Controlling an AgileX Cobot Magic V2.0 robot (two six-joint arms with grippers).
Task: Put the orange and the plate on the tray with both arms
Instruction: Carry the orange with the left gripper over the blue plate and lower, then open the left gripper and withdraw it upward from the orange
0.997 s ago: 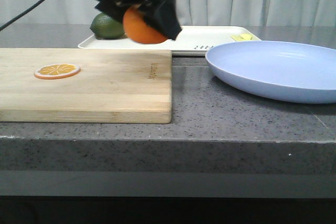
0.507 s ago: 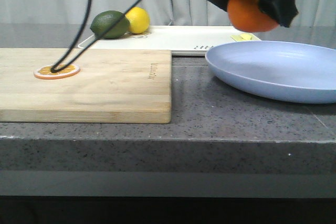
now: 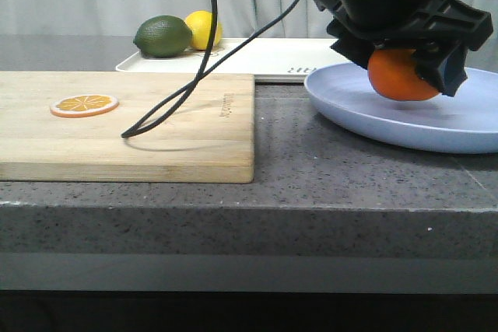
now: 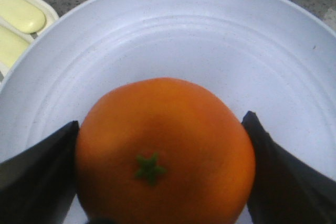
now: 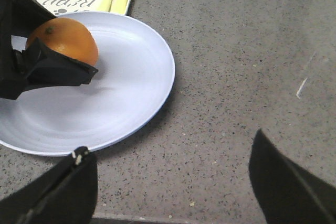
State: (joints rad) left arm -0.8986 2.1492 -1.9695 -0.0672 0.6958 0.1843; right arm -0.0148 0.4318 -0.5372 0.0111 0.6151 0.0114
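Left fingers (image 4: 39, 179) clamped around the orange (image 4: 165, 150) over, perhaps touching, the plate (image 4: 210, 35); right fingers (image 5: 283, 182) wide apart.

Orange (image 3: 401, 77) sits over the plate (image 3: 366, 110), tray (image 3: 264, 58) behind the plate, cutting board (image 3: 156, 126) to the plate's left.

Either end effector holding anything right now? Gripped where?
Left end effector holds the orange by its two opposite sides, stem dimple between the fingers, over the plate. Right end effector is open and holds nothing.
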